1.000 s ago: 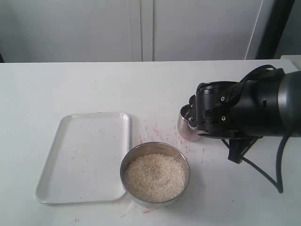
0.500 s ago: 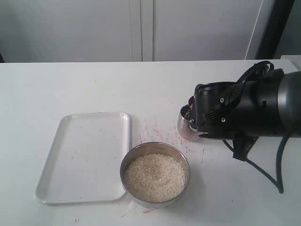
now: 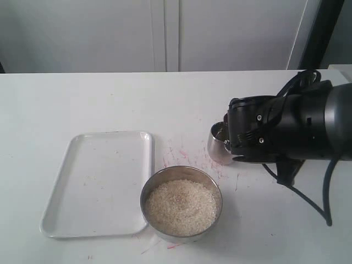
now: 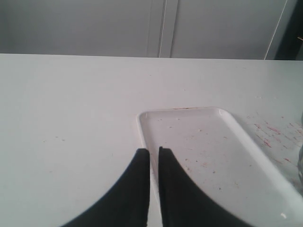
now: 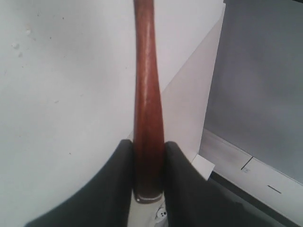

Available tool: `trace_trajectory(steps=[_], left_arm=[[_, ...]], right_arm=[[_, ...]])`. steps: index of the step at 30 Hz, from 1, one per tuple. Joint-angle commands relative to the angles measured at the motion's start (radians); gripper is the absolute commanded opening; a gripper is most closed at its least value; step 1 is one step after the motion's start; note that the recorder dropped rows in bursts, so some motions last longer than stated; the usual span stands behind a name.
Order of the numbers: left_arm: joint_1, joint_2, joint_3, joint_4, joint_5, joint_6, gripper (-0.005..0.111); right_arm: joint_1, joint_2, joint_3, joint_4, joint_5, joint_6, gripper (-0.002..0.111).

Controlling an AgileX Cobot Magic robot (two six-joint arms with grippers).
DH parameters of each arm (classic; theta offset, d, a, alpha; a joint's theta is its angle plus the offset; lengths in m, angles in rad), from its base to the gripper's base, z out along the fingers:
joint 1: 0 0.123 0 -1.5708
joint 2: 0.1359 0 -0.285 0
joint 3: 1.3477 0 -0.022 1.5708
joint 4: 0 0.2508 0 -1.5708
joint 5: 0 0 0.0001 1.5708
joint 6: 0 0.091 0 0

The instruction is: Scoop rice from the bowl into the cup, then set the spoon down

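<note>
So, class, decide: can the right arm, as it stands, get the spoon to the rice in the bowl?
Probably yes. The right gripper is shut on the spoon, and the bowl lies uncovered near the cup where the arm hovers; nothing covers the rice.

The right arm [image 3: 286, 129] crowds the cup [image 3: 215, 145] — bowl [image 3: 147, 193] and tray [image 3: 96, 133] lie open.
</note>
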Motion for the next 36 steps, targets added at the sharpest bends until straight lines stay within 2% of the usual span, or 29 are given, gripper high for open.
trace_trajectory(steps=[1, 36], left_arm=[[-0.005, -0.004, -0.007, -0.005, 0.000, -0.001, 0.014], [-0.005, -0.004, -0.007, -0.005, 0.000, -0.001, 0.014]], right_arm=[[0.001, 0.000, -0.007, -0.007, -0.007, -0.012, 0.000], [0.001, 0.000, -0.007, -0.050, 0.002, -0.063, 0.000]])
